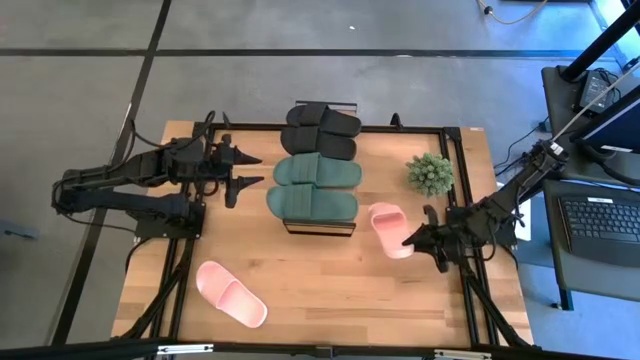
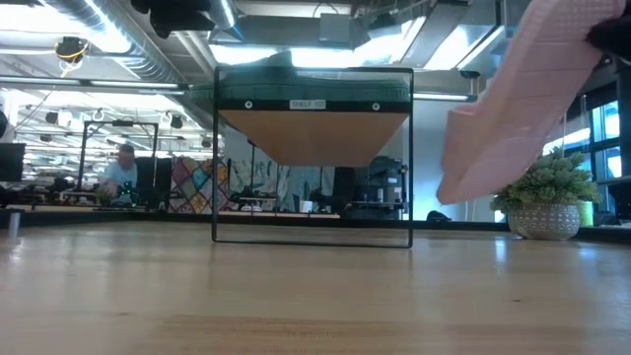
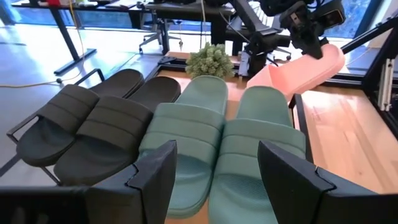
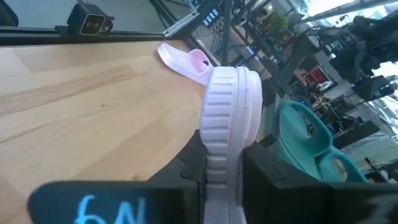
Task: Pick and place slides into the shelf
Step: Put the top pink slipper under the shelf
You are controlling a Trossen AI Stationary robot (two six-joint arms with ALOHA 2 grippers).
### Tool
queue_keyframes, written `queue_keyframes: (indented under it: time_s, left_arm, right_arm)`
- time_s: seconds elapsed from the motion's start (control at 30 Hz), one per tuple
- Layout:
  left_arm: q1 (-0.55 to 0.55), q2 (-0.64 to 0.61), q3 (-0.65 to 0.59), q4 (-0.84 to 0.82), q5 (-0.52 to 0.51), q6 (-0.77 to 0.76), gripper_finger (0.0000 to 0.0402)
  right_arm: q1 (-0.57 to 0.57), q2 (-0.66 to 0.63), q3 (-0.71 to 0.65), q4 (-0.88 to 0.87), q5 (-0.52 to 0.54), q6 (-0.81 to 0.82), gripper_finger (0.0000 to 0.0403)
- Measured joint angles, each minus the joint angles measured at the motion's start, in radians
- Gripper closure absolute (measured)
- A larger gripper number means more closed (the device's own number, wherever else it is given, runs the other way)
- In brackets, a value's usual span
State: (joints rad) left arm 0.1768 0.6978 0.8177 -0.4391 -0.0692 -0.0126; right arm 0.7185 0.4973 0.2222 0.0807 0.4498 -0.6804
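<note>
Fingers (image 4: 273,177) clamping pink slide (image 1: 390,230), toe toward shelf (image 1: 318,226)

Bystanders on and around the bench right now

A small potted plant (image 1: 430,173) with bushy green sprigs sits on the light wood tabletop (image 1: 330,280) toward its far right corner, in a pale textured pot in the low view. Off to the right of the table there's a dark keyboard (image 1: 598,217) on a side desk, with cables trailing nearby. Grey floor (image 1: 300,90) with dark seam lines stretches beyond the far edge. Deep in the room behind, a person (image 2: 122,170) sits at a desk among the workstations, under bright ceiling lights.
</note>
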Motion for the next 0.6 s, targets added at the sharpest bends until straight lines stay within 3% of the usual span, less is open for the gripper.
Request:
queue_keyframes:
  time_s: [0.13, 0.33, 0.47, 0.6]
  left_arm:
    - [0.000, 0.000, 0.000, -0.001, 0.000, 0.029, 0.0186]
    - [0.000, 0.002, 0.000, -0.002, 0.000, 0.032, 0.0186]
    - [0.000, 0.002, 0.000, -0.002, 0.000, 0.027, 0.0186]
    - [0.000, 0.002, 0.000, -0.002, 0.000, 0.026, 0.0186]
  right_arm:
    - [-0.076, -0.001, -0.026, 0.023, -0.052, -0.001, 0.0340]
    - [-0.166, 0.000, -0.133, 0.194, -0.063, -0.032, 0.0340]
    - [-0.202, -0.001, -0.151, 0.223, -0.149, -0.049, 0.0340]
    - [-0.233, 0.004, -0.182, 0.215, -0.213, 0.038, 0.0340]
